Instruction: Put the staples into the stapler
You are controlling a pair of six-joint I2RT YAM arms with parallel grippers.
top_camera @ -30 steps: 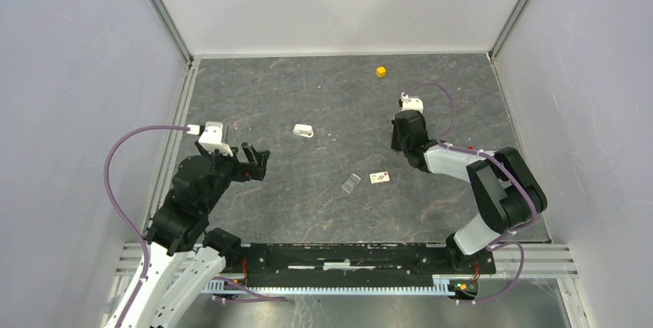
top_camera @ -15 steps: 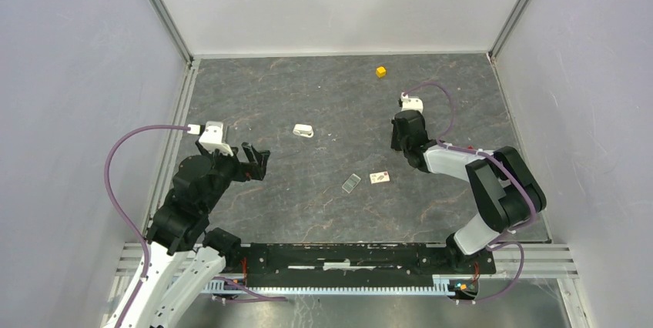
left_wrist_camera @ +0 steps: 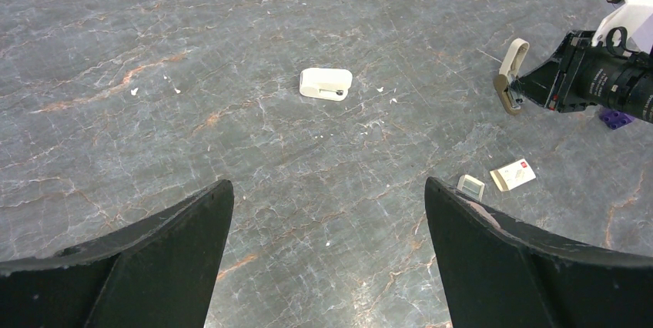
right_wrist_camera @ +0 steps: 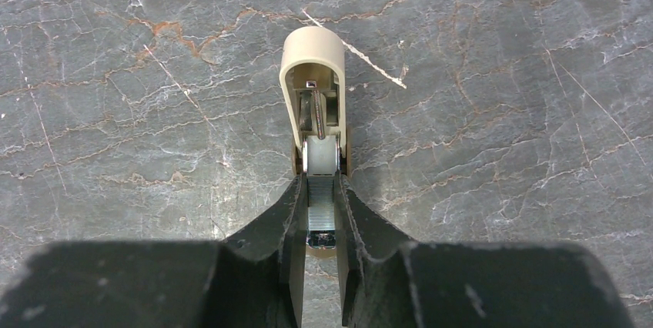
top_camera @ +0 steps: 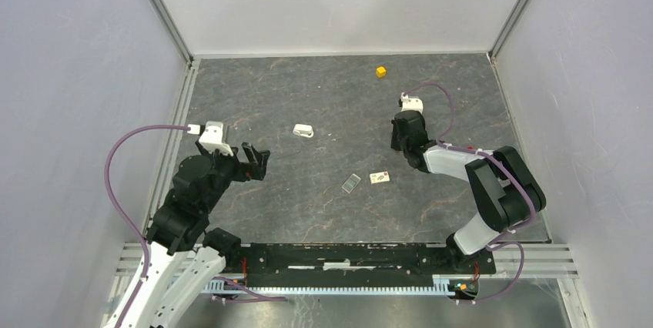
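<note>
Just by staples [top_camera: 351, 182] — card [top_camera: 379, 178], print unreadable

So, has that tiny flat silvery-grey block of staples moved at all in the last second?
No. The staples lie where they were, just left of the pale card with dark marks, with the same gap between them.

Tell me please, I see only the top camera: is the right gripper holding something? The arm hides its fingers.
Observer: Yes. The right wrist view shows the right gripper shut on the stapler, pinching its metal channel.
Operator: Is the stapler open?
Observer: Yes, its cover is swung open, pointing away from the fingers.
Operator: Does the arm hide anything else?
Observer: The left wrist view shows a small purple object just below the right arm.
</note>
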